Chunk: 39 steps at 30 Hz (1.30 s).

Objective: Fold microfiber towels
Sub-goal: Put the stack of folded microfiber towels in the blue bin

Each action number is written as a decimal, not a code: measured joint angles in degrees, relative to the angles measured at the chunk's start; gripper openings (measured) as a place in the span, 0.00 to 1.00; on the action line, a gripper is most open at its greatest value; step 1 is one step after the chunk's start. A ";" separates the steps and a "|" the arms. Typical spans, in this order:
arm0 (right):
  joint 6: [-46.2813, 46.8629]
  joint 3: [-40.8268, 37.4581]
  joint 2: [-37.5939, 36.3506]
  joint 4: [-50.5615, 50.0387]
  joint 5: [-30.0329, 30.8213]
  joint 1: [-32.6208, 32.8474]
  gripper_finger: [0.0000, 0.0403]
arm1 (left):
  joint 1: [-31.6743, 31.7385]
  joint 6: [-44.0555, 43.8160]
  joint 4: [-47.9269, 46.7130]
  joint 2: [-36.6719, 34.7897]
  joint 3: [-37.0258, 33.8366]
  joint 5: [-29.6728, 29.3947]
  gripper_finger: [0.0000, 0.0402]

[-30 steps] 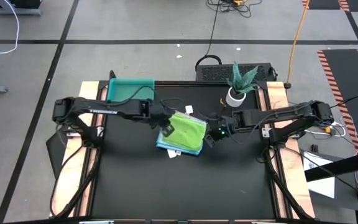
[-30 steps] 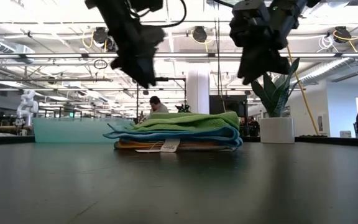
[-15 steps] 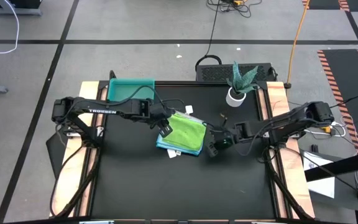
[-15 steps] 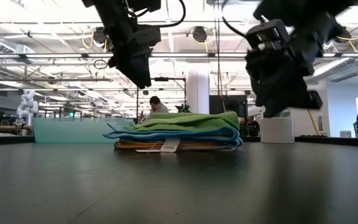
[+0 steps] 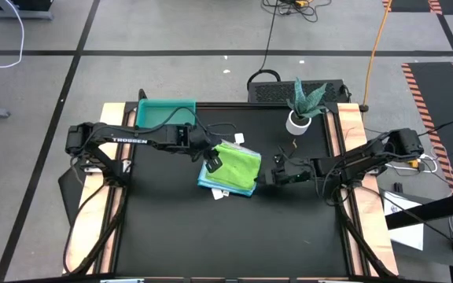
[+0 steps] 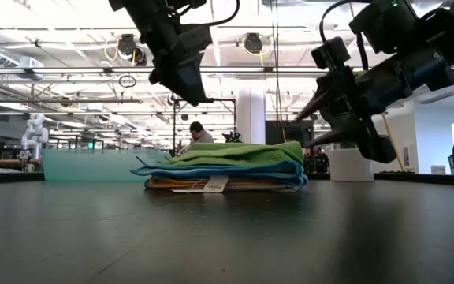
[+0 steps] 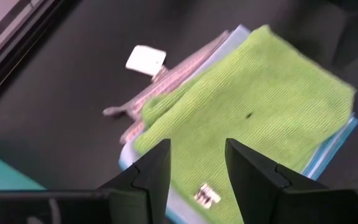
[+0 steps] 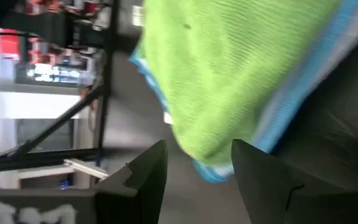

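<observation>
We see both grippers, left (image 5: 211, 163) and right (image 5: 267, 177), with fingers apart, empty, beside the folded towel stack (image 5: 232, 168).

Left claw (image 5: 211, 163): fingers parted, empty, above the towel stack's (image 5: 232, 167) left edge. Right claw (image 5: 264, 178): fingers parted, empty, level, just beside the stack's right edge.

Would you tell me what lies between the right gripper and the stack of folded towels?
Nothing: in the high view the right gripper's fingertip reaches the right edge of the stack of folded towels.
</observation>
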 joint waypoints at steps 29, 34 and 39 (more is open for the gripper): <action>-0.23 0.00 2.25 -2.01 9.93 2.06 0.42 | 2.84 -0.56 1.96 0.00 0.00 0.93 0.38; -0.36 0.00 2.27 -1.72 6.88 2.08 0.42 | 2.84 -0.94 1.94 0.00 0.00 0.94 0.38; -0.96 0.00 2.27 -1.72 4.19 2.08 0.42 | 2.84 -3.99 1.96 0.00 0.00 0.92 0.38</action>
